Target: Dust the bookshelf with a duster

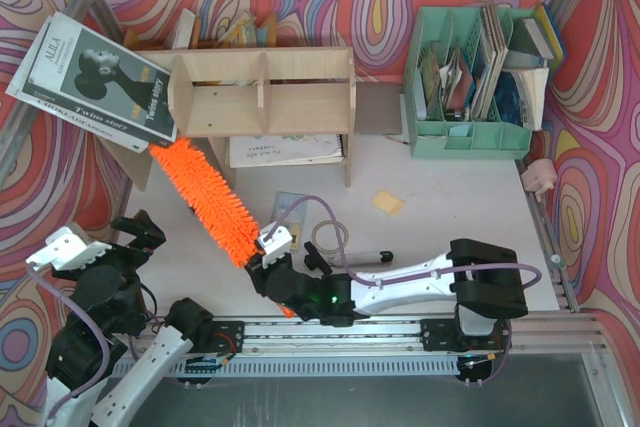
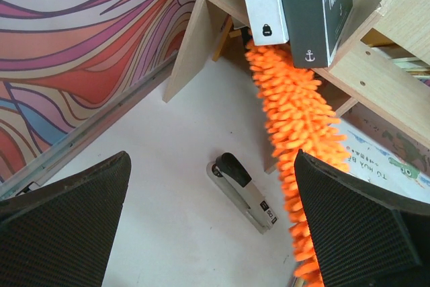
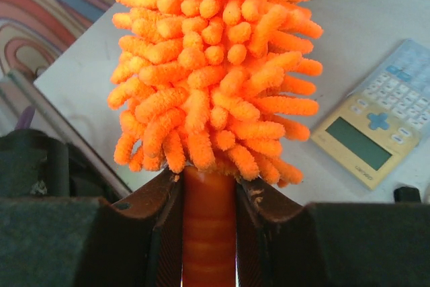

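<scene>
My right arm lies low along the near edge of the counter (image 1: 450, 217), stretched from its base on the right towards the middle, wrist turned up and to the left; my right tool (image 1: 266, 259) is clamped on the duster (image 1: 200, 197) by its smooth orange handle, just below the fluff, both pads tight against it in the wrist view (image 3: 209, 196). The duster slants away to the far left, off the counter; its tip reaches the left end of the shelf (image 1: 265, 82), just under the corner of a thick book that lies there; whether it touches the wood I cannot tell. My left arm is folded at the near left corner; my left tool (image 1: 143, 230) is spread wide with nothing in it, a stapler (image 2: 243, 194) lying beyond it. A calculator (image 3: 376, 122) lies beside the duster.
</scene>
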You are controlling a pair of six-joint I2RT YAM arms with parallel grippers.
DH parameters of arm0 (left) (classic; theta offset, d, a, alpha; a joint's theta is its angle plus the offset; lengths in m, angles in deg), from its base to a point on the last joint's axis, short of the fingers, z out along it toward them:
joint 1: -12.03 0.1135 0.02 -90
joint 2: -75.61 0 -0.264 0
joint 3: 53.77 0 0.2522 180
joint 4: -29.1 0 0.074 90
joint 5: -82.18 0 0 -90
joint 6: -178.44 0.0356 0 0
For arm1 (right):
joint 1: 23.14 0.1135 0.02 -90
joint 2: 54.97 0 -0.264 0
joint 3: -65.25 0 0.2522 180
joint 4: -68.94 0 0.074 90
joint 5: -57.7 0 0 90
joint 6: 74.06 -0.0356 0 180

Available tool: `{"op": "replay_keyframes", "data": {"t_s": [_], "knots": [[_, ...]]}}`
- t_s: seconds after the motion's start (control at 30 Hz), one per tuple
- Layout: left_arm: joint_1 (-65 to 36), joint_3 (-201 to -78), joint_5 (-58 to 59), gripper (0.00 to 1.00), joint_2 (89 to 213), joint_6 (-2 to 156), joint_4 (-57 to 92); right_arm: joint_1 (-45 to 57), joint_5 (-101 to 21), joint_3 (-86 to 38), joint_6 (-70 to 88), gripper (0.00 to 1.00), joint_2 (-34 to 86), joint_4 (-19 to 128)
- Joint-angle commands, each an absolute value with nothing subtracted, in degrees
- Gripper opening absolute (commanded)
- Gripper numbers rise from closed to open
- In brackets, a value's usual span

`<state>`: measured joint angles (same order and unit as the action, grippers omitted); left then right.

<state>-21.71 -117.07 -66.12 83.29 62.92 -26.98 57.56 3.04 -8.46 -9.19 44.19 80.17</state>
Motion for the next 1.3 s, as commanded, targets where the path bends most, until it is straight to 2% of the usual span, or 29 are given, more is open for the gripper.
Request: {"op": "replay_keyframes", "data": {"t_s": [0.0,0.2,0.37,0.63,0.8,1.07,1.27], "knots": [[-21.3,-116.1,-66.0,0.98,83.1,62.8,-26.6,57.5,12.4,-8.6,-12.4,0.00,40.2,86.9],[-21.3,-116.2,-65.8,0.98,83.9,62.8,-26.7,57.5,12.5,-12.0,-15.9,0.00,42.6,82.1],[-21.3,-116.0,-65.9,0.98,83.6,62.7,-26.7,57.5,15.5,-20.0,-25.6,0.00,46.0,66.2],[-21.3,-116.1,-66.3,0.98,83.4,62.7,-26.9,57.5,9.7,-25.9,-28.0,0.00,52.3,59.9],[-21.3,-116.1,-66.9,0.98,82.6,62.7,-26.9,57.5,9.5,-26.8,-28.2,0.00,52.3,58.9],[-21.2,-116.2,-66.8,0.98,82.2,62.7,-26.9,62.8,25.2,-26.4,-24.9,0.00,48.3,63.5],[-21.2,-116.3,-66.4,0.98,81.6,62.8,-26.9,63.4,29.7,-40.1,-45.3,0.00,54.9,36.2]]}}
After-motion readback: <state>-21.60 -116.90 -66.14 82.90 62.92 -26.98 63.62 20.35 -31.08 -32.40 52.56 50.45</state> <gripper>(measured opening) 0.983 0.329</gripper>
